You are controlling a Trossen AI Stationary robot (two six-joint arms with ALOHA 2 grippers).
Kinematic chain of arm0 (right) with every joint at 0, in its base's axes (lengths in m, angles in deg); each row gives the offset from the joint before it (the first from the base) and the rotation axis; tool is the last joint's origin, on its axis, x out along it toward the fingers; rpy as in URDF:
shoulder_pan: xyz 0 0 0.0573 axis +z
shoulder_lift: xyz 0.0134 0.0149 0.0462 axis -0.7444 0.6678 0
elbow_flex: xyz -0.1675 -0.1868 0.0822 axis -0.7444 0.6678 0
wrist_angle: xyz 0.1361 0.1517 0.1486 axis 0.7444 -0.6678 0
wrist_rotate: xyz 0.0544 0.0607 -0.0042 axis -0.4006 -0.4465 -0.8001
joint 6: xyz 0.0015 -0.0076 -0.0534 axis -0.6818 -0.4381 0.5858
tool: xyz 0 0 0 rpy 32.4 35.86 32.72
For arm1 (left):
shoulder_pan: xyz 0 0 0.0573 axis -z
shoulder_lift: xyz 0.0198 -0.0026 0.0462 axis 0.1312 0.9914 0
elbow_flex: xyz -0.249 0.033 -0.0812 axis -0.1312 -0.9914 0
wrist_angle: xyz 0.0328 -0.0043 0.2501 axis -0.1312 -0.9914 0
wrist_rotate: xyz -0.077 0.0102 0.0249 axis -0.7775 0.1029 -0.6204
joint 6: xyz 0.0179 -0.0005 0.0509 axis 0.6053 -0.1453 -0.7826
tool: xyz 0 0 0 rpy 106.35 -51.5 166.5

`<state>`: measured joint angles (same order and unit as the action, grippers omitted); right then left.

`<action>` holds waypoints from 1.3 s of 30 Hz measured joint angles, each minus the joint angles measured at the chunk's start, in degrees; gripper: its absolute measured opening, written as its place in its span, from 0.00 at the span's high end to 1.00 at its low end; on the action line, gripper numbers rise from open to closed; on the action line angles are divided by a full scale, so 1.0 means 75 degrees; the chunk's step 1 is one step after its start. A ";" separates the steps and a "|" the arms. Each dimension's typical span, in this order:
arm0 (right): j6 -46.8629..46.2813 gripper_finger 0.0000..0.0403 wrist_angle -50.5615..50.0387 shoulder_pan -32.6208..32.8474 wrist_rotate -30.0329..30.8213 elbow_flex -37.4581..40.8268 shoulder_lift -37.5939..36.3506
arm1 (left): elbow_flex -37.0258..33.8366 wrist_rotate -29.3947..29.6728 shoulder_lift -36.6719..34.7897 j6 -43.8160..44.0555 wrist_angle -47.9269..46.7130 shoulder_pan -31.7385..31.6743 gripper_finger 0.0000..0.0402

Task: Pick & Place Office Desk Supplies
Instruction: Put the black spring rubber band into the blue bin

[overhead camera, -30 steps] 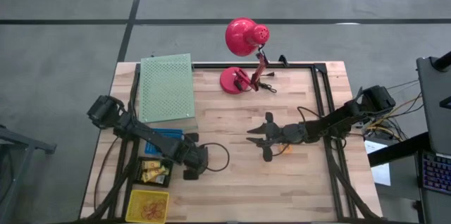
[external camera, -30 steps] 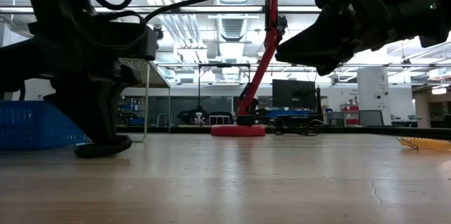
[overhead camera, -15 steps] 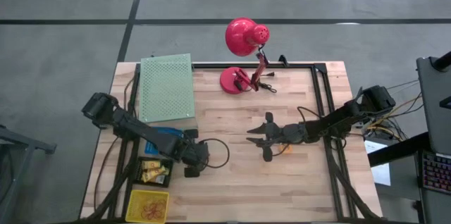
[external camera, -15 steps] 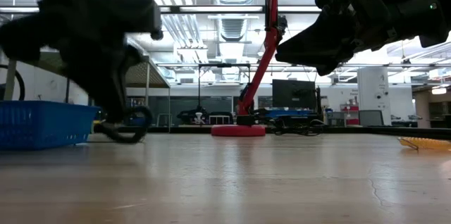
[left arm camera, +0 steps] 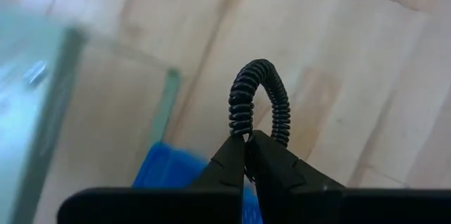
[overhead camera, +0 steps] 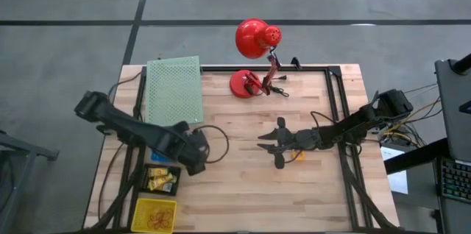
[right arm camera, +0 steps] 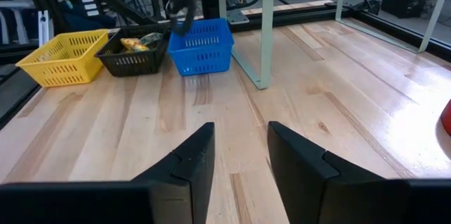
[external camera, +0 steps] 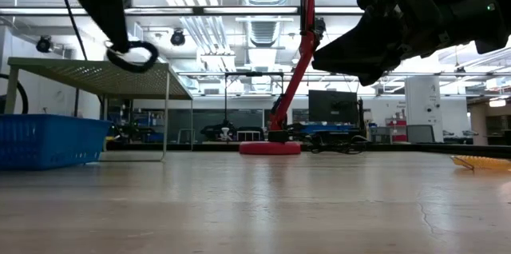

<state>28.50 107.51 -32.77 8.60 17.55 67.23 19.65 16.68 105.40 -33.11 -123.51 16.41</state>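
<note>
The left end effector (left arm camera: 245, 146) grips a black coiled cord (left arm camera: 257, 101) above the blue basket (right arm camera: 201, 44); release remains. The right end effector (right arm camera: 239, 155) waits open mid-bench.

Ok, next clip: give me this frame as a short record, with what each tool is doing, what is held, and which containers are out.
left tool: shut on a black coiled cord loop, lifted off the table, above the blue basket
right tool: open, empty, hovering over the middle of the table
containers: blue basket, black basket, yellow basket, lined up along the left edge
black basket contents: yellow items, too small to name
other: green mesh shelf, red desk lamp at the far edge
</note>
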 joint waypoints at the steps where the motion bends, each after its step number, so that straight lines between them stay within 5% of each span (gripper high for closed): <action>1: 0.0000 0.67 0.0000 0.0003 0.0000 0.0000 0.0000 | 0.0017 0.0019 -0.0058 0.0370 -0.0206 0.0003 0.96; 9: 0.0001 0.69 -0.0001 0.0000 0.0000 0.0000 0.0000 | -0.0605 -0.0055 -0.0802 0.3690 -0.1424 0.0009 0.96; 18: 0.0000 0.71 -0.0001 0.0000 0.0000 0.0000 0.0000 | -0.2398 -0.0908 -0.1597 0.5987 -0.1185 0.0064 0.96; 28: 0.0000 0.69 0.0000 0.0000 0.0000 0.0000 0.0000 | -0.3927 -0.2002 -0.1771 0.6475 0.0486 0.0064 0.95; 39: 0.0000 0.70 0.0000 0.0000 0.0000 0.0000 0.0003 | -0.4037 -0.2096 -0.1771 0.6556 0.0757 0.0064 0.82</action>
<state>28.50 107.51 -32.77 8.60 17.55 67.25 -10.62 0.96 92.12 16.05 -117.83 16.89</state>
